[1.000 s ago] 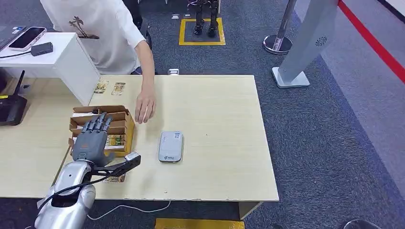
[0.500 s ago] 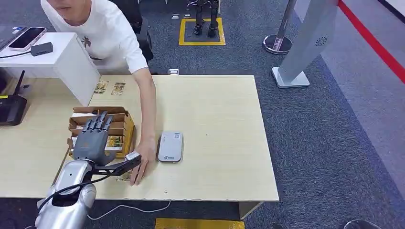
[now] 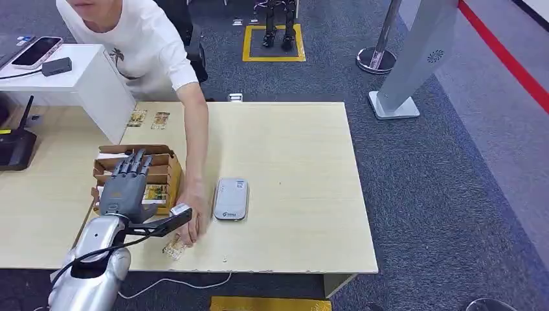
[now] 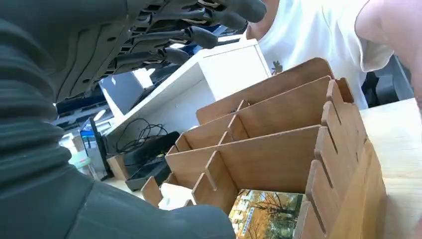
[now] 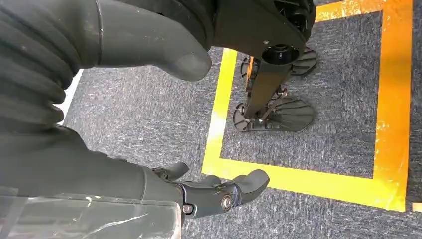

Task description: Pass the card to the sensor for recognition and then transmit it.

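Card (image 3: 175, 247) under person's hand (image 3: 191, 223) — beside left hand (image 3: 123, 188), apart

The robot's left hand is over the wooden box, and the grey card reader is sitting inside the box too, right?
Not quite. The left hand is over the wooden box, but the grey card reader lies flat on the table, outside the box and to its right. The head view shows it.
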Motion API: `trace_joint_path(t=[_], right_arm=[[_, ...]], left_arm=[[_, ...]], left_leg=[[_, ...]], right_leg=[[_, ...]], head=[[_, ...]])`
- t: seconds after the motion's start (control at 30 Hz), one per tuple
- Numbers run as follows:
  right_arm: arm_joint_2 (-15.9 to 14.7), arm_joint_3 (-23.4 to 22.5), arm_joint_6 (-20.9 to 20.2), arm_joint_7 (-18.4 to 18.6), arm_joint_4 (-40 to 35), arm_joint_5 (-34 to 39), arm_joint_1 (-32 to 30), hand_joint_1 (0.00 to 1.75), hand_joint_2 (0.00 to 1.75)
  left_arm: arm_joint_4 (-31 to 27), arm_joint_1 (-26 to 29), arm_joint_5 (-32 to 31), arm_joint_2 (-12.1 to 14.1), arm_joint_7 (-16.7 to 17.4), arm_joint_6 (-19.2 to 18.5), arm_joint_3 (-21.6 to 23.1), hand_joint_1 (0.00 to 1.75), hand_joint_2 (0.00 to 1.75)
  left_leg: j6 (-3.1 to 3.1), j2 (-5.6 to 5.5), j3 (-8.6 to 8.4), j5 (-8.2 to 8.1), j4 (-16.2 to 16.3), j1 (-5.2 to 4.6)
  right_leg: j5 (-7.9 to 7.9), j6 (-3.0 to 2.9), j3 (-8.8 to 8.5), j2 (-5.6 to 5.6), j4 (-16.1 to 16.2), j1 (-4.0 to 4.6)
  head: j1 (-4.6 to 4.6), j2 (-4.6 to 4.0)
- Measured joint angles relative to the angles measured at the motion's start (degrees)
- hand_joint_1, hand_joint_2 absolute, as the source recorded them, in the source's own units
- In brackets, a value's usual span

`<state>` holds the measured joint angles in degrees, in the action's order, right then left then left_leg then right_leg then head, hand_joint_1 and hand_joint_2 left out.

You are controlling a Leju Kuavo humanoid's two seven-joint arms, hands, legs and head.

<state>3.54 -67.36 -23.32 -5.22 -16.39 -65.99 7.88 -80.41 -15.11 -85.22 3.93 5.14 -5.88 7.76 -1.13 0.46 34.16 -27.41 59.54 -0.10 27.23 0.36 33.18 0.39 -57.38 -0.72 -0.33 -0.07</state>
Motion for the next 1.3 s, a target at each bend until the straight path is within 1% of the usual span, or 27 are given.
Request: trace_joint_path(t=[1.3], right_arm=[[0.0,0.0,0.0,0.02,0.0,0.0,-0.06,0.0,1.75]], left_arm=[[-0.02,-0.04,0.0,0.04,0.0,0.0,0.0,0.0,1.75]], left_leg=[[0.0,0.0,0.0,0.0,0.0,0.0]], right_leg=[[0.0,0.0,0.0,0.0,0.0,0.0]], head=[[0.0,0.0]])
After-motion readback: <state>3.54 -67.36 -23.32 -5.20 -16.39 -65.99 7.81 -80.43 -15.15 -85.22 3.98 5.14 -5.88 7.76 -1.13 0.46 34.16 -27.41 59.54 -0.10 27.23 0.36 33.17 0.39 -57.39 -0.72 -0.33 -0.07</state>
